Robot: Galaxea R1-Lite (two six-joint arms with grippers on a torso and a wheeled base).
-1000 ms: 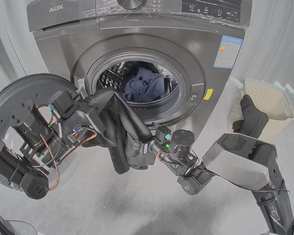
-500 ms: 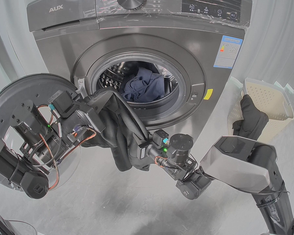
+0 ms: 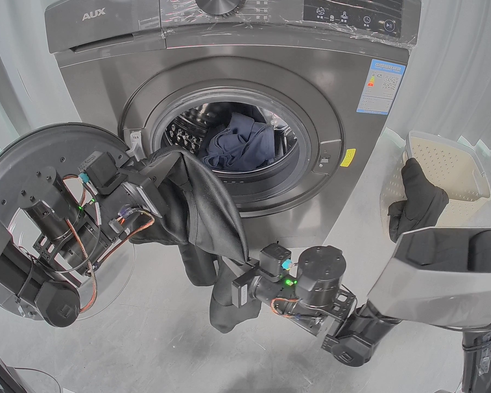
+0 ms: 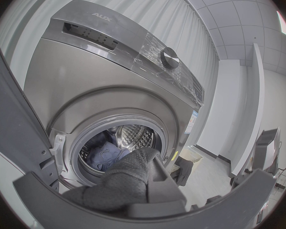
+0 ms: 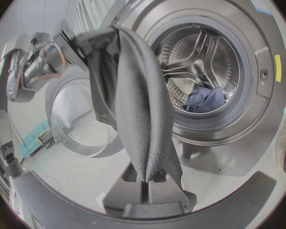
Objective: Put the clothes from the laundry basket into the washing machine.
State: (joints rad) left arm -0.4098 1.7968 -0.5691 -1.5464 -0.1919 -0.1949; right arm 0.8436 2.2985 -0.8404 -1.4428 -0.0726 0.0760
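Note:
A black garment (image 3: 204, 214) hangs stretched between both grippers in front of the washing machine (image 3: 229, 72). My left gripper (image 3: 166, 165) is shut on its upper end beside the drum opening. My right gripper (image 3: 240, 266) is shut on its lower part, well above the floor. In the right wrist view the black garment (image 5: 139, 112) runs taut from my right gripper (image 5: 145, 183) up to the left one. In the left wrist view the black garment (image 4: 124, 182) covers my left gripper (image 4: 151, 188). A blue garment (image 3: 243, 143) lies in the drum. Another black garment (image 3: 420, 197) droops over the laundry basket (image 3: 453, 176).
The round door (image 3: 43, 154) stands swung open on the left, behind my left arm. The laundry basket sits on the floor to the right of the machine. Grey floor (image 3: 147, 334) lies bare in front of the machine.
My right gripper has risen a little and closed on the garment's lower part. The left gripper has hardly moved.

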